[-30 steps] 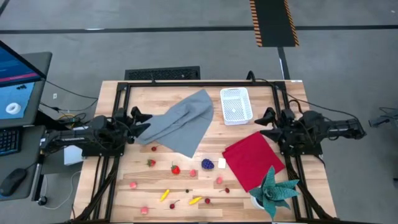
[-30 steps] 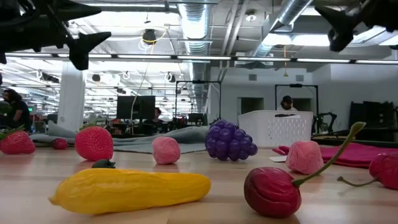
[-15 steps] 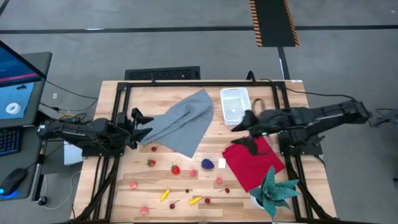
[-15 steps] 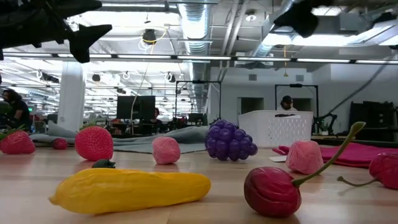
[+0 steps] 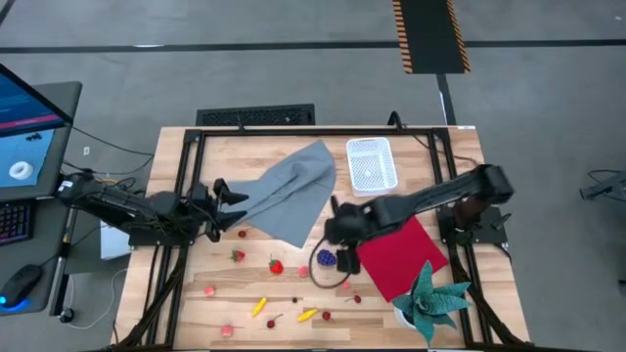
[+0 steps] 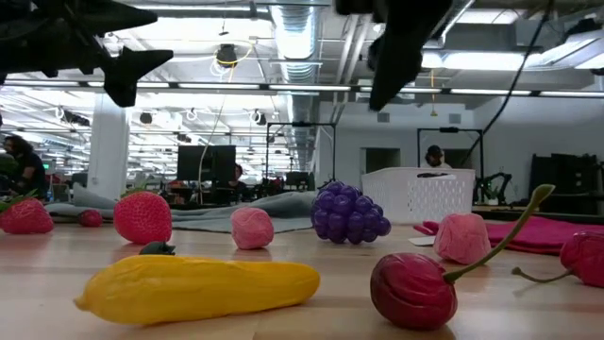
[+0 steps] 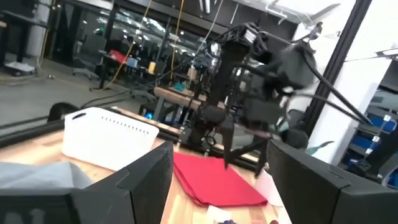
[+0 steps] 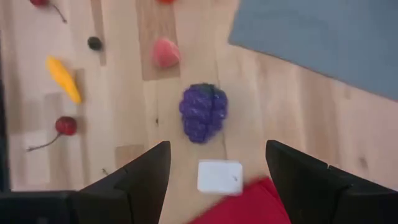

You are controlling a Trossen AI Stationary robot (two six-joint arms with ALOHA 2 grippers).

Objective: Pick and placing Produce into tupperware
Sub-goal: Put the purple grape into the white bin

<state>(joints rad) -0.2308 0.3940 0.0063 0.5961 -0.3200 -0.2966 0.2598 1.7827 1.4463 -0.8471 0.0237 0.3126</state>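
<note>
The produce lies loose on the table's near half: a purple grape bunch (image 8: 203,112) (image 5: 326,258) (image 6: 349,213), a pink berry (image 8: 165,53), a yellow piece (image 8: 64,79) (image 6: 198,286), cherries (image 8: 65,126) (image 6: 415,289) and a strawberry (image 6: 142,217). The white tupperware (image 5: 372,164) (image 7: 112,137) stands on its base near the far edge. My right gripper (image 8: 217,149) (image 5: 338,244) hangs open above the grape bunch, pointing down, touching nothing. My left gripper (image 5: 233,196) (image 7: 221,149) waits open in the air at the grey cloth's left edge.
A grey cloth (image 5: 289,191) lies spread at centre-left and a red cloth (image 5: 396,252) right of the grapes. A small flat white square (image 8: 219,177) sits between the grapes and the red cloth. A green spiky plant (image 5: 432,298) stands at the near right corner.
My right arm has swung from the table's right edge, past the tupperware and over the red cloth, toward the table's middle. Its gripper has tipped downward and now hangs over the grape bunch. My left gripper has edged slightly toward the grey cloth. The produce has not moved.
</note>
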